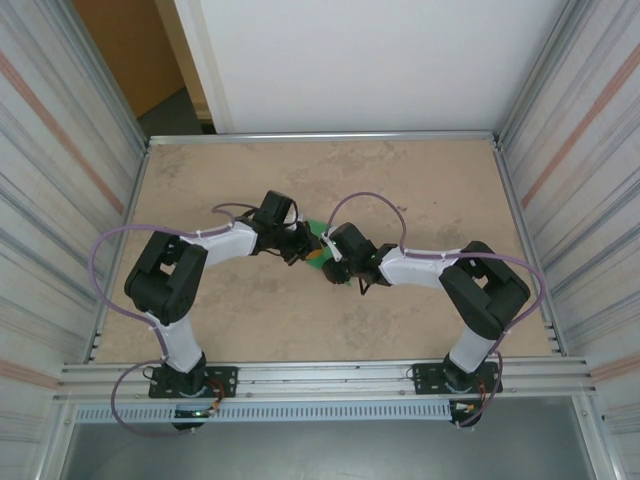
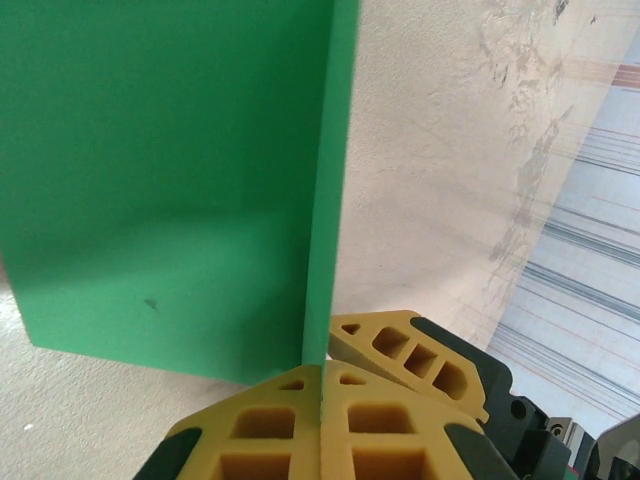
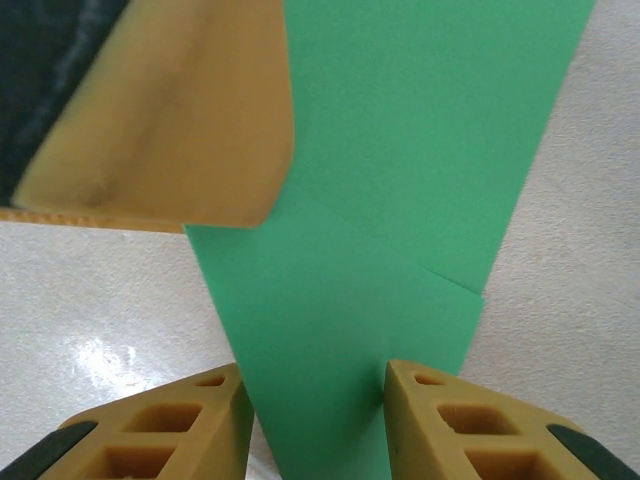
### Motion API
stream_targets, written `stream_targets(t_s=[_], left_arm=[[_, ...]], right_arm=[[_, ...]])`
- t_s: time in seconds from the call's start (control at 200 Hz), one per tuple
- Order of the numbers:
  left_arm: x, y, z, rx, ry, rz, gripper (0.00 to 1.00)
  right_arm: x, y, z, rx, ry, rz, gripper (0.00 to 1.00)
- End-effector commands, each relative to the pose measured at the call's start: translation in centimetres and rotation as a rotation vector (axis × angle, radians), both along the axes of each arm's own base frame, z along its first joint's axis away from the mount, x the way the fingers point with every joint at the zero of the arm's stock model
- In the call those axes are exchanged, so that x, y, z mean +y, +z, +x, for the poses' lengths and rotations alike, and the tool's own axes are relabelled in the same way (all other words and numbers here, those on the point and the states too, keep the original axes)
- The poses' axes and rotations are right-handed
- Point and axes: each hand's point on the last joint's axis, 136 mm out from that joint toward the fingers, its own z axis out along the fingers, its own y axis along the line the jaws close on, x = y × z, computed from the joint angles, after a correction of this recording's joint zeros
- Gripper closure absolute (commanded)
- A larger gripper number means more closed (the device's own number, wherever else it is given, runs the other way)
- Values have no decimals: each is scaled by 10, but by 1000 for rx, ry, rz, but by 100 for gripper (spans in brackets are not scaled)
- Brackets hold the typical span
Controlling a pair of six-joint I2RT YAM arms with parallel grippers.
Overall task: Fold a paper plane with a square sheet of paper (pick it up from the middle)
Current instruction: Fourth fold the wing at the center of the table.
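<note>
Both pairs of jaws are meeting over the tan bench (image 1: 440, 190) from above, the thin bright green paper sheet (image 1: 316, 230) poking out between them; at the left wrist, the left jaws are pinching its edge to steady it; at the right wrist, the right jaws are straddling its folded layers, spread, likely readying a crease.

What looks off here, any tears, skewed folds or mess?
Nothing stands out. The square sheet of paper is folded into flat overlapping layers with no visible tears. The left gripper is shut on its edge; the right gripper stands open around it. The table has only faint mottling.
</note>
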Motion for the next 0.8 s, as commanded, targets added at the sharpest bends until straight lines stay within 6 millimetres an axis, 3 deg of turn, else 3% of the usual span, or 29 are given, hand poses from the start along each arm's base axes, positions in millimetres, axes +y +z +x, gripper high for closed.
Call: stream_targets(t_s=[0.0,0.621,0.797], left_arm=[[-3,1,-1,20,-5,2,95],[-4,3,-1,23,-15,7,93],[-2,4,0,24,-12,10,89]], right_arm=[[-1,-5,1,-25,11,-30,64],[-8,-13,2,-17,-1,-70,66],[-9,-12,2,-18,-5,-71,72]])
